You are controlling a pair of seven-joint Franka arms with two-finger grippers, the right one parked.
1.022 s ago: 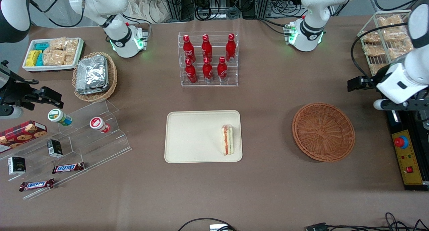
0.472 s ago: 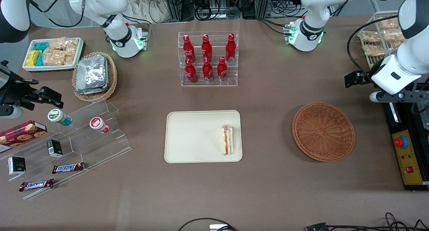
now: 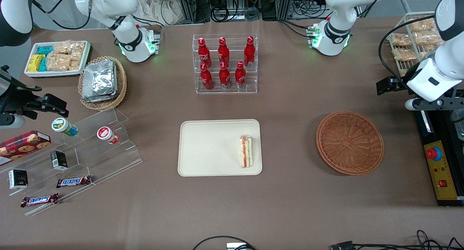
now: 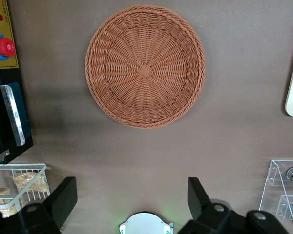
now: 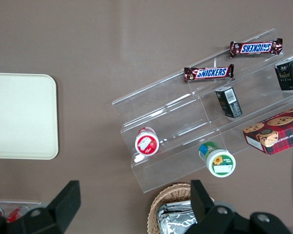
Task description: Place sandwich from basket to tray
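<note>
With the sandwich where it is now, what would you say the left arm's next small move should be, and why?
Probably none beyond parking. The sandwich lies on the tray, the basket holds nothing, and the gripper hangs open with nothing in it, above the table toward the working arm's end, farther from the front camera than the basket.

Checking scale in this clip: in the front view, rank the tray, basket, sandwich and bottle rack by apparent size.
1. Tray, largest.
2. Basket and bottle rack look close in size; I won't rank them.
3. Sandwich, smallest, lying on the tray.
The gripper hangs open above the table, farther from the front camera than the basket.
</note>
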